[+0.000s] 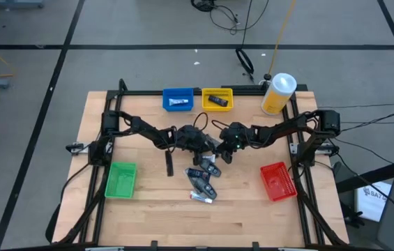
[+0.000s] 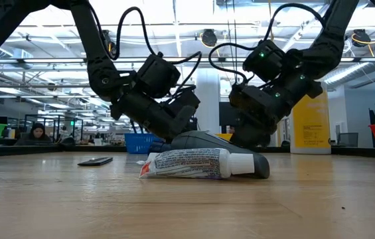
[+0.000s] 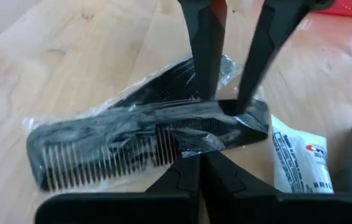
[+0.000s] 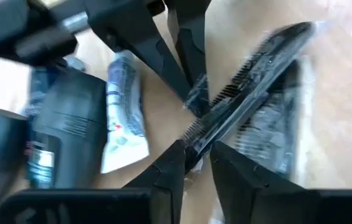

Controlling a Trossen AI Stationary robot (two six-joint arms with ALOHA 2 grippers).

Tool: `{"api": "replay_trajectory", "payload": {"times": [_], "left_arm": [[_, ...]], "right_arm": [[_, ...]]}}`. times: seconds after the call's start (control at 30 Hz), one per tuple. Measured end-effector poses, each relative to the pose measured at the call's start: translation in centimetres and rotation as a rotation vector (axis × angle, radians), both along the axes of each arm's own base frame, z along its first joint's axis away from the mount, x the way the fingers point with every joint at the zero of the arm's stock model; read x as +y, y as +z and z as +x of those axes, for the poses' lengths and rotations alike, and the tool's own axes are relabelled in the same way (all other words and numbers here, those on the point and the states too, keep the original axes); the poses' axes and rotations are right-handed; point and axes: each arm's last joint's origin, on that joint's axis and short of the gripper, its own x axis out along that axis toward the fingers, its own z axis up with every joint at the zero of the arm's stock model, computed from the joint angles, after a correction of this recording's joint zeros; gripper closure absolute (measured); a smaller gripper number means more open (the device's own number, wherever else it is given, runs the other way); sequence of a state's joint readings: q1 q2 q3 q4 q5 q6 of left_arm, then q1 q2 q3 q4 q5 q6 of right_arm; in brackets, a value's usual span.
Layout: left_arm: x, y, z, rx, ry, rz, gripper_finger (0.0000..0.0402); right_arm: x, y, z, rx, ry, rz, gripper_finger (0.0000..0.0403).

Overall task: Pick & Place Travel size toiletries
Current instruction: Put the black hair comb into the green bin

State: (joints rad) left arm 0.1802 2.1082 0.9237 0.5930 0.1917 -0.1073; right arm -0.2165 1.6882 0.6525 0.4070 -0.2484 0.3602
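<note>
1. A wooden table (image 1: 252,216) seen from above carries four small plastic bins: blue (image 1: 166,99) and yellow (image 1: 205,99) at the far edge, green (image 1: 111,183) on the left, red (image 1: 265,183) on the right. Both dark arms reach to the middle, above a loose pile of travel size toiletries (image 1: 203,185).
2. The thing being worked on is a black plastic comb in a clear crinkled wrapper (image 3: 132,137). It sits at the far edge of the pile, between the two grippers.
3. The right gripper (image 4: 195,149) has its claw narrow, the two fingers on either side of one end of the comb. It is not clamped on that end.
4. The left gripper (image 3: 194,168) has its claw fully closed, tips right at the comb's edge. I cannot tell whether it pinches the wrapper.
5. Just beside the comb lie a small white squeeze tube with printed text (image 4: 123,118) and a dark rounded bottle (image 4: 70,130). The table-level view shows the white tube on its side at the front.
6. Judged step: the grasp of the comb, with lifting not yet done.
7. The next move likely calls for a grip and a straight lift, with the left claw freeing the wrapper, then a carry to a bin. The slippery wrapper may let the comb twist or slide out.
</note>
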Motion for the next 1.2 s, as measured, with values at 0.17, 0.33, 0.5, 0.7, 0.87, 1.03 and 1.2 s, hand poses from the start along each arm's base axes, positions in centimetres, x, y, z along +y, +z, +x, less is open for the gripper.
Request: {"api": "replay_trajectory", "payload": {"times": [0.17, 0.33, 0.5, 0.7, 0.87, 1.03, 1.2], "left_arm": [[-0.6, 0.0, 0.1, 0.001, -0.007, 0.035, 0.0399], [-0.6, 0.0, 0.1, 0.001, -0.001, 0.038, 0.0386], [-0.6, 0.0, 0.1, 0.0, 0.007, 0.044, 0.0396], [-0.6, 0.1, 0.2, -0.011, 0.007, 0.047, 0.0389], [-0.6, 0.1, 0.2, -0.014, 0.016, 0.051, 0.0391], [-0.7, 0.3, 0.4, -0.031, 0.022, 0.058, 0.0397], [-0.8, 0.3, 0.4, -0.032, 0.021, 0.054, 0.0381]], "right_arm": [[-0.2, 0.0, -0.1, -0.001, -0.017, 0.087, 0.0278], [-0.4, 0.0, -0.1, 0.002, -0.052, 0.111, 0.024], [-0.4, 0.2, 0.1, -0.02, -0.052, 0.108, 0.0233], [-0.4, 0.2, 0.1, -0.022, -0.064, 0.081, 0.0251], [-0.4, 0.1, 0.1, -0.02, -0.063, 0.036, 0.0268], [-0.4, -1.1, 0.4, -0.006, -0.033, 0.005, 0.0294], [-0.5, -1.8, 0.7, -0.016, -0.019, -0.022, 0.0344]]}}
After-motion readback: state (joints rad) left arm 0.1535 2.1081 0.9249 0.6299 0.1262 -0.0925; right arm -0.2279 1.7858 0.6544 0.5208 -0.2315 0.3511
